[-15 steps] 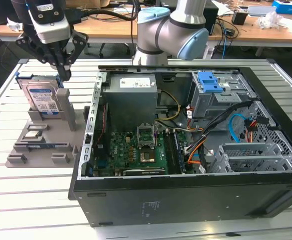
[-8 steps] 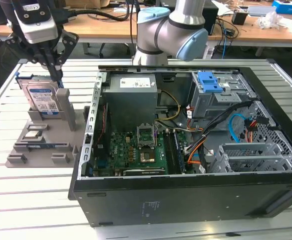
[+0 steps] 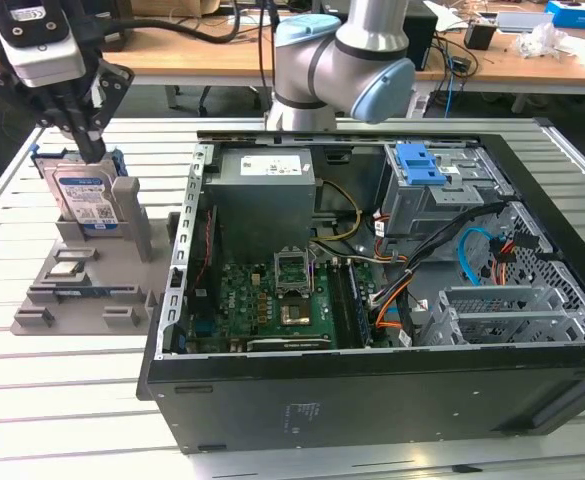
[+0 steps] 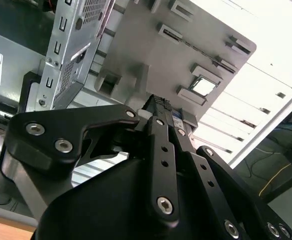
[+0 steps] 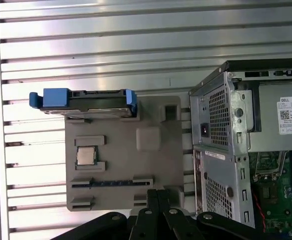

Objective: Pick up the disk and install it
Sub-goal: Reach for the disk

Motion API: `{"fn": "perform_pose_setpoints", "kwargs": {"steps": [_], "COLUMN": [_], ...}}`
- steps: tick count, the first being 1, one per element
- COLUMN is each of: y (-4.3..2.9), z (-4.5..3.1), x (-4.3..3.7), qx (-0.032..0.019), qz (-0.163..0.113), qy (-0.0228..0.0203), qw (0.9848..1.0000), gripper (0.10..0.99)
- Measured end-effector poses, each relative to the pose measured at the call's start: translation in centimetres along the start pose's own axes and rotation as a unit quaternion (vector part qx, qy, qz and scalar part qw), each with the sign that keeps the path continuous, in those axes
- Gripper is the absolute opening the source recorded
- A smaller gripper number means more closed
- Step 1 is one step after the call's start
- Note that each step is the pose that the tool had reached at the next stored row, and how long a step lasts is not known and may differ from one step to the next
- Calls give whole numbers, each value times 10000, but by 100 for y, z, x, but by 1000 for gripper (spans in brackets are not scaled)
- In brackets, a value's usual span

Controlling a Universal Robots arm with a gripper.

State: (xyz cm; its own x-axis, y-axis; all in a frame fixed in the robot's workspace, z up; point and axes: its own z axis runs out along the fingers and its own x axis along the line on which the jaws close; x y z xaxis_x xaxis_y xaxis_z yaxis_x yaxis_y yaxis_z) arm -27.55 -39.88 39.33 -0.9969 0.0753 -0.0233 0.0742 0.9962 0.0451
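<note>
The disk (image 3: 84, 195) stands on edge in a slot at the back of a grey fixture plate (image 3: 82, 295), at the exterior view's left. It is silver with a white-and-blue label and sits in a blue carrier. In the first wrist view the disk (image 5: 86, 102) shows edge-on, its blue bracket ends sticking out. My gripper (image 3: 92, 150) hangs just above the fixture, fingers drawn together and holding nothing. In the first wrist view my gripper (image 5: 154, 194) lies over the plate's opposite edge, apart from the disk. The second wrist view looks along my gripper (image 4: 160, 107) toward the plate (image 4: 150, 50).
An open black computer case (image 3: 372, 385) lies right of the fixture, with a grey power-supply box (image 3: 267, 180), a motherboard (image 3: 282, 295) and a drive cage with a blue latch (image 3: 420, 165). A processor chip (image 5: 87, 156) rests on the fixture. The arm's base (image 3: 342, 60) stands behind the case.
</note>
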Motion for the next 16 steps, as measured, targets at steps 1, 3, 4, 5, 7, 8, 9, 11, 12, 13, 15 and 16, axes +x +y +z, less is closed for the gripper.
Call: {"fn": "perform_pose_setpoints", "kwargs": {"steps": [1,3,4,5,7,8,9,11,12,13,15,16], "y": [-1,-5,-6,-9,-11,-15,-16,-20,-23,-24,-27,-29], "z": [0,-2,-2,-3,-4,-5,-6,-7,-8,-8,-10,-10], "x": [15,63,80,115,152,196,220,273,305,322,369,393], "qx": [0,0,0,0,0,0,0,0,0,0,0,0], "qz": [0,0,0,0,0,-1,0,0,0,0,0,0], "qy": [0,0,0,0,0,0,0,0,0,0,0,0], "qw": [10000,10000,10000,10000,10000,10000,10000,10000,10000,10000,10000,10000], "gripper": [106,106,106,106,106,106,106,106,106,106,106,106]}}
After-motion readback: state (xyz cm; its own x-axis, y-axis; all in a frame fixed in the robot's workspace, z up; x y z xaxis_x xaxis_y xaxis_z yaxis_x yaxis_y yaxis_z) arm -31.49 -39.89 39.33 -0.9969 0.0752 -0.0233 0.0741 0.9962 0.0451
